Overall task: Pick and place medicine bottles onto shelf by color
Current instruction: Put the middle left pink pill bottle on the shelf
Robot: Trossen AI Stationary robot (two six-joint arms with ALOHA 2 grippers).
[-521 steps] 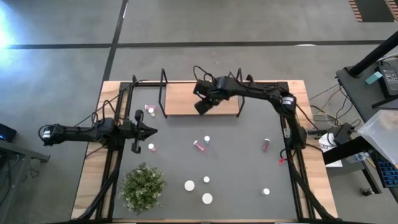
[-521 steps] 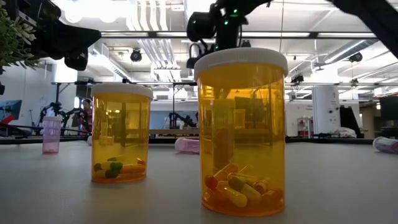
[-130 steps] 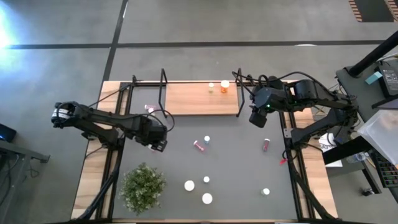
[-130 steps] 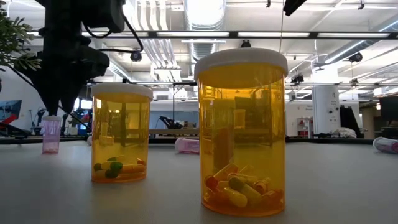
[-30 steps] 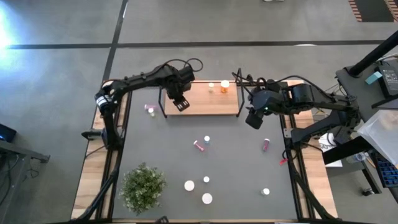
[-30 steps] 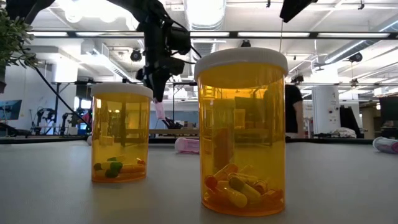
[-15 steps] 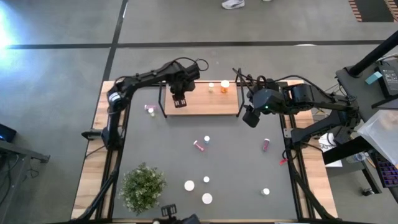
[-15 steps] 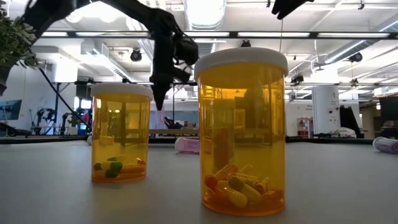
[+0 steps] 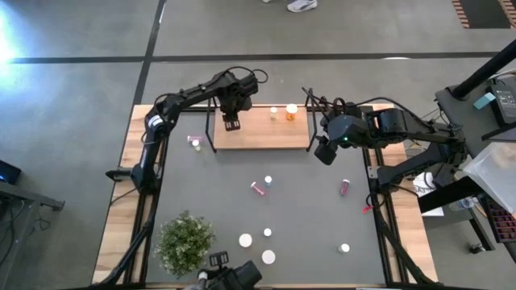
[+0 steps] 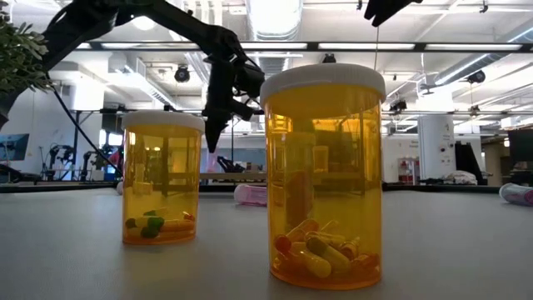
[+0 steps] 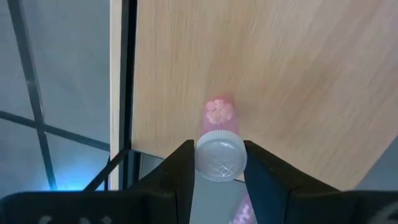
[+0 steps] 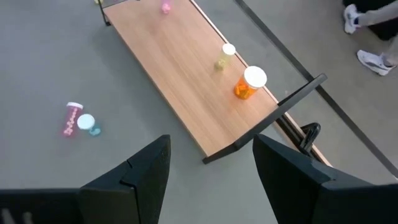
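Note:
My left gripper (image 9: 231, 122) points down over the left end of the shelf (image 9: 266, 130), shut on a pink medicine bottle (image 11: 219, 118) with a white cap. An orange bottle (image 9: 291, 110) and a small yellowish one (image 9: 274, 111) stand on the shelf's far right part. My right gripper (image 9: 322, 151) hangs open and empty above the table beside the shelf's right end; its own view shows nothing between its fingers (image 12: 211, 168). Other bottles lie or stand on the dark mat, among them a pink one (image 9: 258, 188). My left gripper pinches the bottle's white cap (image 11: 221, 157) between its two fingers (image 11: 180, 171), coming from above and pointing down. The pink body hangs upright below the cap, over the wooden board. Whether its bottom touches the board I cannot tell.
A pink bottle (image 9: 193, 142) sits left of the shelf and another (image 9: 345, 187) at the mat's right. White-capped bottles (image 9: 245, 240) stand near the front edge, by a potted plant (image 9: 185, 242). Black wire frames (image 9: 212, 121) stand at the shelf's ends. A person's shoe (image 9: 302, 5) shows beyond the table.
My left gripper has carried the pink bottle from the mat's left side to the shelf, over the board. It has rolled about its own pointing line and sunk a little. It has shut on the bottle.

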